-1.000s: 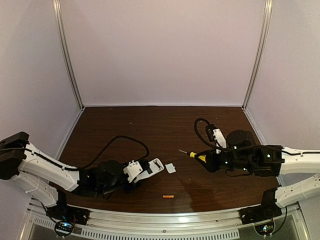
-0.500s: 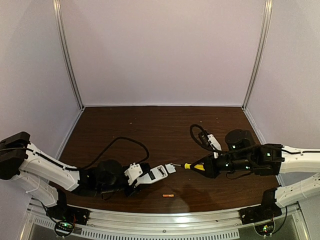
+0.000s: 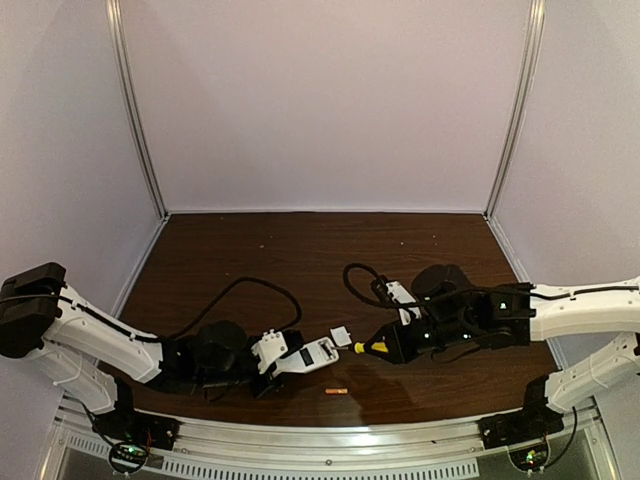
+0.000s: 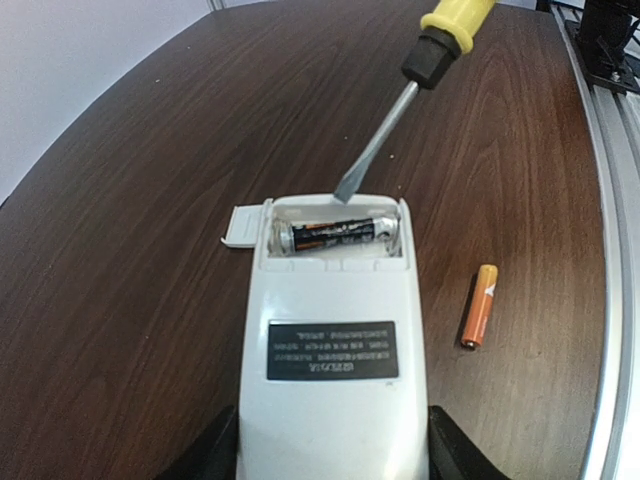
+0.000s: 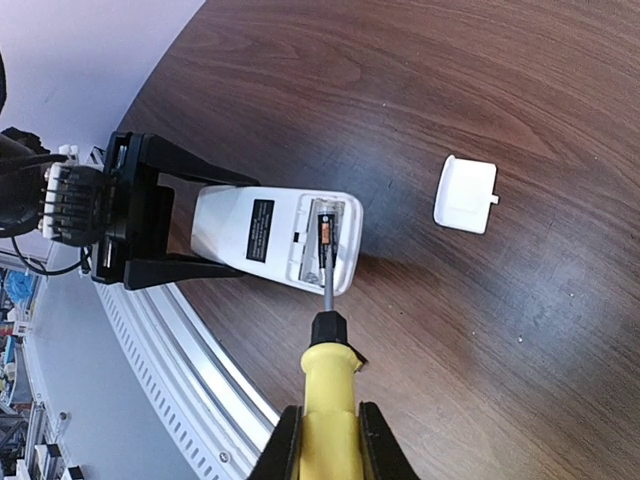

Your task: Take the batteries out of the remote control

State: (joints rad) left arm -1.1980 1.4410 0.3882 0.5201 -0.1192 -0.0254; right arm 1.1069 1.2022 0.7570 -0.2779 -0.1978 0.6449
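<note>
Remote control (image 4: 335, 350) is sitting clamped in the left gripper (image 4: 330, 460); just ahead, the right gripper (image 5: 322, 440) is gripping the screwdriver (image 4: 385, 130), dark battery (image 4: 335, 233) needing prying.

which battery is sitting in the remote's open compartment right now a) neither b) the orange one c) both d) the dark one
D: in the left wrist view only the dark battery lies in the open compartment of the remote control, while the orange battery lies on the table off to its side.
</note>
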